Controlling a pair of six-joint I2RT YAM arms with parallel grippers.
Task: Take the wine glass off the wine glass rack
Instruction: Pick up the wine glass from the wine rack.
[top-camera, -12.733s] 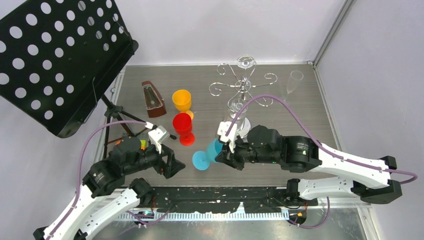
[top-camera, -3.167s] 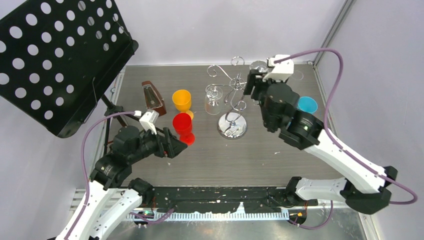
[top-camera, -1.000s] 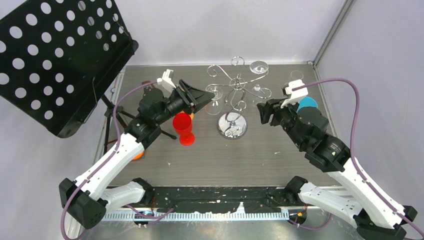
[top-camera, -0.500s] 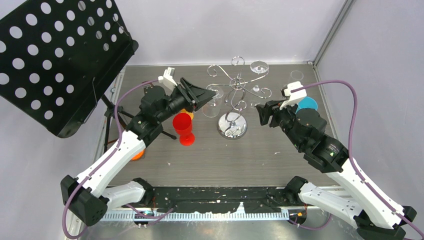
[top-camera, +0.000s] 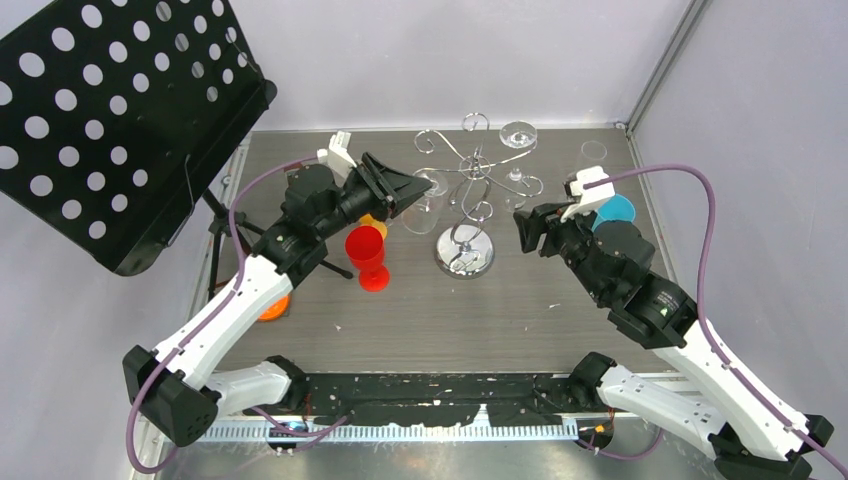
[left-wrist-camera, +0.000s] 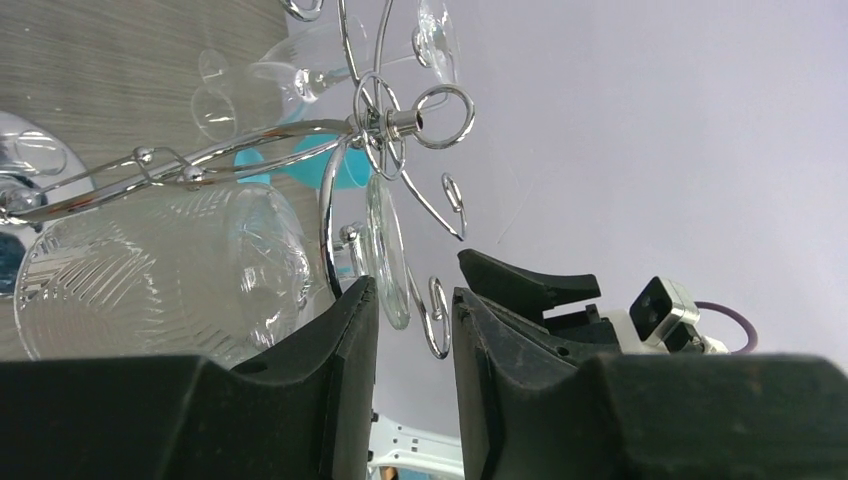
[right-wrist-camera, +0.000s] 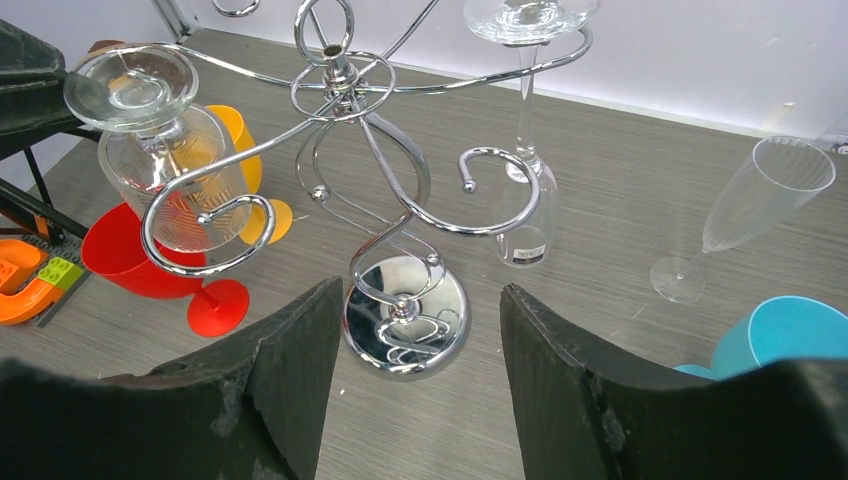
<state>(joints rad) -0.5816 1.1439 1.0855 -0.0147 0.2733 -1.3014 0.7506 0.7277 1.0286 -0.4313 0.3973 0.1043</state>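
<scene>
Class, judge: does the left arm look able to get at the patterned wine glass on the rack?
Likely yes: the left gripper is open around the foot rim of the wine glass; nothing blocks it.

We see the wine glass rack (top-camera: 464, 250) standing upright toward the far middle of the desk. It is shiny chrome wire, with curled scroll arms off a central post, a loop on top and a round mirrored base flat on the wood. The wine glass (right-wrist-camera: 175, 195) is clear, with a cut pattern on its rounded bowl. It hangs upside down at the rack's left side, foot uppermost by a wire arm — a lower scroll curls just in front of the bowl.
</scene>
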